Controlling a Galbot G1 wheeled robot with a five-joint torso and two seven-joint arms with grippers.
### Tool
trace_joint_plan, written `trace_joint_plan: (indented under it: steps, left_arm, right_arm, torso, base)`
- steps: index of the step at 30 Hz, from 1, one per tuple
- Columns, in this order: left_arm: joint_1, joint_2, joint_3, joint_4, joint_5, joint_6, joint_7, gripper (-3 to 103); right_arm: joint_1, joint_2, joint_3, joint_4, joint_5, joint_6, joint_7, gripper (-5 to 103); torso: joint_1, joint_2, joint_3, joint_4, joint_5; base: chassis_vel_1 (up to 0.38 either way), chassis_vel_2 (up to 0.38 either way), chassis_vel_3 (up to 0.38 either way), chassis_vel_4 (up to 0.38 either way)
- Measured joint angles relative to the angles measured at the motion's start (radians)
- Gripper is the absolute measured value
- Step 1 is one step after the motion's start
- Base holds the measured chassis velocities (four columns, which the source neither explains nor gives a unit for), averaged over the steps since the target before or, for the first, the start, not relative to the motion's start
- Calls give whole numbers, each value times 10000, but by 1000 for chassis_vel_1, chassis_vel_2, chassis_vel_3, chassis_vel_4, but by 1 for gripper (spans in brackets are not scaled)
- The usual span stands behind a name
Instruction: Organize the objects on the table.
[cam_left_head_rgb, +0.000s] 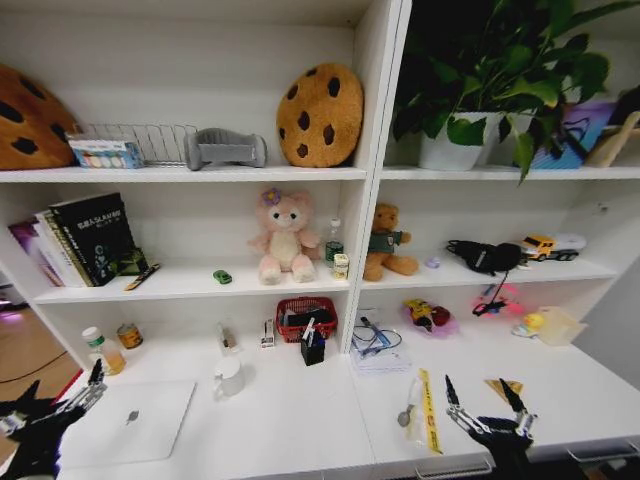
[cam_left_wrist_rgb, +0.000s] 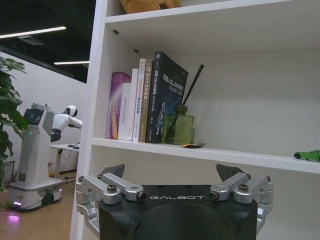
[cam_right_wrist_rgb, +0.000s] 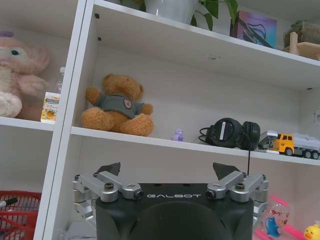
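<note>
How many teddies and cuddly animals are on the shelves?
2: a pink plush bunny on the middle shelf's left bay, and a brown teddy bear just right of the divider. Others may be hidden.

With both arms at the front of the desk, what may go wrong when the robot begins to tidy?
1. The left end effector, open, is well above the desk; if lowered, it may push the silver laptop toward the desk edge.
2. The white mug stands just right of the laptop; a reach over it may tip it.
3. The right end effector, open, is well above the desk and may drag a yellow strip if lowered.
</note>
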Motion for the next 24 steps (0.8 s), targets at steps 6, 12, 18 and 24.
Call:
trace_joint_plan:
  steps: [6, 12, 18, 24]
  left_arm:
    - [73, 6, -110, -178, -30, 3, -4, 100]
    - [193, -286, -136, -441, -37, 3, -10, 100]
    - [234, -352, -159, -529, -34, -11, -11, 100]
    - [302, -388, -256, -596, -81, -46, -12, 100]
  right_arm:
    - [77, -21, 19, -38, 24, 18, 5, 100]
    - [124, -45, 0, -83, 155, 4, 24, 100]
    - [154, -77, 35, -91, 205, -43, 24, 100]
    - [244, -69, -18, -210, 174, 93, 140, 100]
  torso:
    - [0, 0, 0, 1, 5]
    - [0, 0, 0, 2, 3]
    - [-1, 2, -1, 2, -4]
    - [0, 1, -1, 0, 0]
  base:
    - [-126, -124, 125, 135]
    - [-215, -207, 211, 217]
    - [-260, -271, 274, 280]
    - [-330, -348, 340, 335]
